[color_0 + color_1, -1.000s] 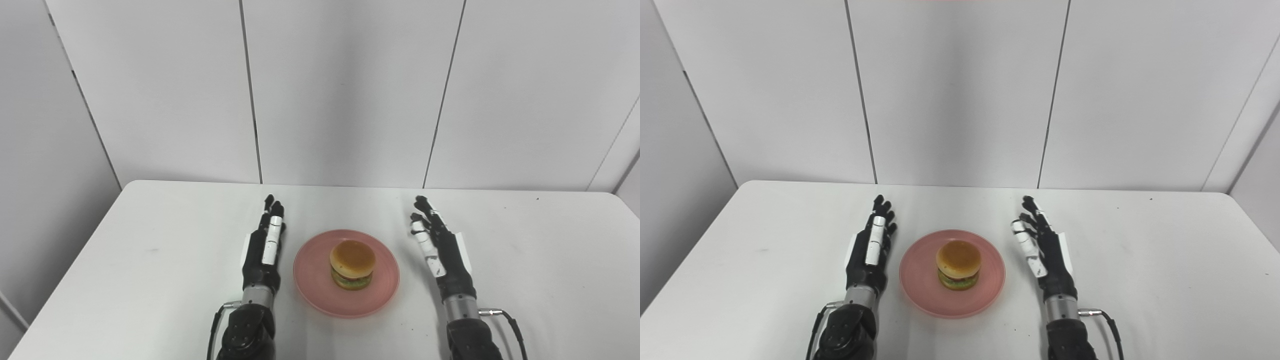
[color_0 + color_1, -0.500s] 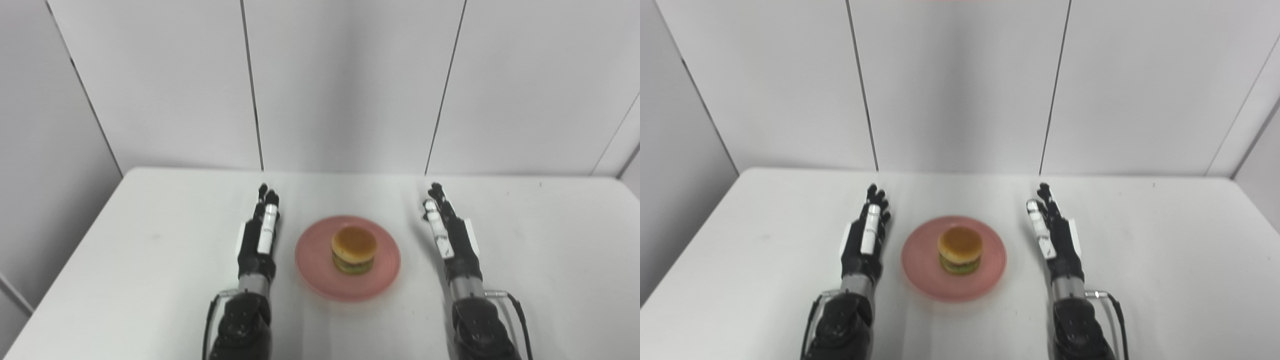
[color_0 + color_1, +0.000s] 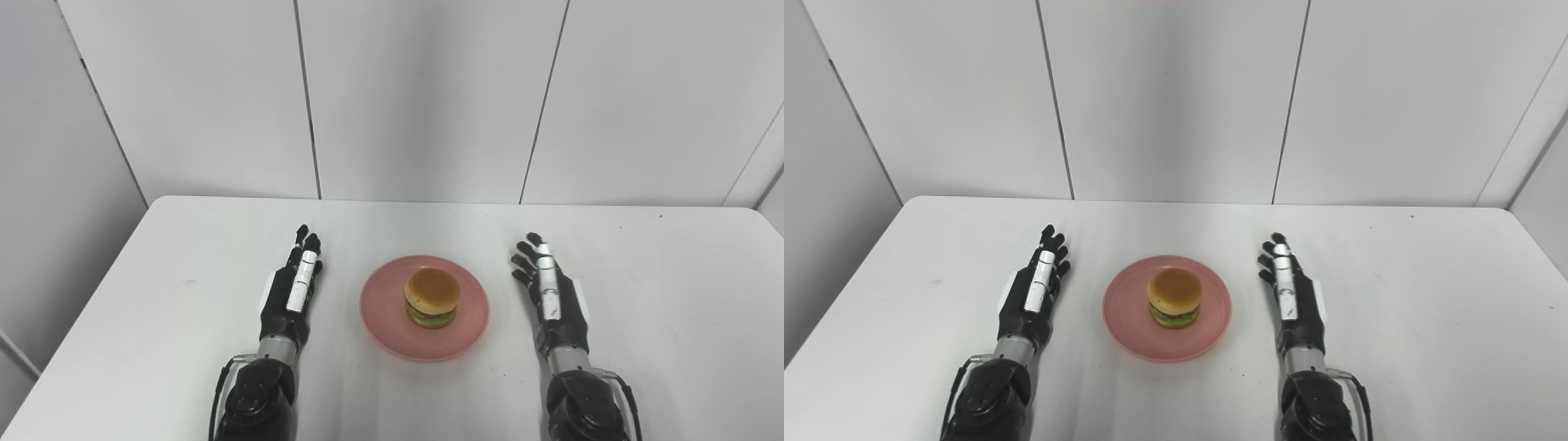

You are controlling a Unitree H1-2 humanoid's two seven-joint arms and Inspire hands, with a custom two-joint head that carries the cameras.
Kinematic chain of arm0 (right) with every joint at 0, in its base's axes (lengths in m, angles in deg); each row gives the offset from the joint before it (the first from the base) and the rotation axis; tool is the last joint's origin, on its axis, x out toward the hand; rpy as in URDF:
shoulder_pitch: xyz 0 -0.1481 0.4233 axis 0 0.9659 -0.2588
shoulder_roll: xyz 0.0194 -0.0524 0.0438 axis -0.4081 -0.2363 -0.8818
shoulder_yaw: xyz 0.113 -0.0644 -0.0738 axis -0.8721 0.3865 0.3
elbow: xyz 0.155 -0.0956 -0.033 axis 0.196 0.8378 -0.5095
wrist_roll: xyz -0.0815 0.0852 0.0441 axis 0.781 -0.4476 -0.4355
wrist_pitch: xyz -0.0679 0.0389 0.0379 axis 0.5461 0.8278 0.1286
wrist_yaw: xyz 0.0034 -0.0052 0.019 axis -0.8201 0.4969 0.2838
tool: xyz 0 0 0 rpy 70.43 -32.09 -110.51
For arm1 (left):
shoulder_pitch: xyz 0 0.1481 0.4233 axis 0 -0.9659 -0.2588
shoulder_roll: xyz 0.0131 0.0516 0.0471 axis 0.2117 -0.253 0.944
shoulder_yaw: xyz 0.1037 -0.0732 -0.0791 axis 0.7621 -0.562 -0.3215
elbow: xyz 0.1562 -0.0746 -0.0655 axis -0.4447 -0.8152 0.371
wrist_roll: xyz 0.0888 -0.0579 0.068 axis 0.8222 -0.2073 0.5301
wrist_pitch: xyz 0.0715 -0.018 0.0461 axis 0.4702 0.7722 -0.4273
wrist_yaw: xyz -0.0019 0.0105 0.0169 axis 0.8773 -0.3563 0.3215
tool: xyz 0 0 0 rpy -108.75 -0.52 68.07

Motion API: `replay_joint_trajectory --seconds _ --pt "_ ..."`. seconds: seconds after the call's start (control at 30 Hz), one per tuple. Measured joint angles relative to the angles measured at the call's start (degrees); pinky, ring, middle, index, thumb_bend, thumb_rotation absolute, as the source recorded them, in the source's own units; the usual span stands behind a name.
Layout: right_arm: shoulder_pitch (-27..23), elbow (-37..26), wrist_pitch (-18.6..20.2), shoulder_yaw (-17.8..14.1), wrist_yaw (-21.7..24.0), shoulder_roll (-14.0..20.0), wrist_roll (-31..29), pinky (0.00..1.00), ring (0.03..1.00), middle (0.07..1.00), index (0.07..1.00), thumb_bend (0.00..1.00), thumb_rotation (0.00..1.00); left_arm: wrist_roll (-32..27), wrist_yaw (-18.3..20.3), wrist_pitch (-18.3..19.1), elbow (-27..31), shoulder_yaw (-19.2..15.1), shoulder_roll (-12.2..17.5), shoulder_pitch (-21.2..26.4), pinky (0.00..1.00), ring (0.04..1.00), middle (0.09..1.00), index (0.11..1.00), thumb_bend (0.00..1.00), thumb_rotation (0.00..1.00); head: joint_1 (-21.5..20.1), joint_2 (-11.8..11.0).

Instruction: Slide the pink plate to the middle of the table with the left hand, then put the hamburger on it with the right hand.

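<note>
I'm looking down at the white table (image 3: 184, 275), and the pink plate (image 3: 383, 315) is sitting in the lower middle of the frame, flat on the tabletop, with the hamburger (image 3: 432, 297) standing upright on it, close to the plate's centre and a touch toward its far side. My left hand (image 3: 289, 297) is showing at the lower left of centre, its fingers stretched out and pointing toward the top of the frame, released and gripping nothing; it is lying just beside the plate's left rim with a strip of bare table between them, not touching it. My right hand (image 3: 551, 297) is mirroring it at the lower right of centre, fingers likewise extended and slightly spread, empty, and standing a little clear of the plate's right rim. Both of my forearms are coming in from the bottom edge of the frame, one on each side of the plate. Behind the table, pale wall panels (image 3: 422, 92) with dark vertical seams are filling the upper half of the frame.
</note>
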Motion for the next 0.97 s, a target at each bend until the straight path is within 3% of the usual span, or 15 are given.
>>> replay_joint_trajectory --seconds 0.17,0.4,0.73,0.97 --pt "0.13 -0.12 0.08 0.21 1.77 0.47 -1.47 0.83 0.851 0.888 0.911 0.82 1.00 -0.30 0.28 1.15 0.87 0.02 0.31 -0.14 1.00 0.985 0.983 0.971 0.85 0.82 -0.79 -0.26" --pt "2.77 -2.22 -0.87 3.26 2.06 1.63 3.55 0.80 0.838 0.879 0.891 0.82 1.00 -0.78 0.26 2.49 4.43 0.55 -0.27 -2.29 1.00 0.998 0.993 0.974 0.82 0.82 -0.44 -1.58" --pt "3.72 -2.84 -3.58 2.60 2.34 1.04 2.85 0.84 0.861 0.885 0.887 0.81 1.00 -1.16 0.00 3.16 5.81 0.61 -1.35 -3.05 1.00 1.000 1.000 0.984 0.80 0.80 -1.49 -1.41" --pt "4.19 -3.18 -3.94 2.55 2.00 1.03 3.56 0.85 0.867 0.894 0.886 0.80 1.00 -1.50 -0.01 4.08 6.27 0.66 -1.32 -3.14 1.00 0.997 0.991 0.988 0.82 0.81 -2.02 0.44"
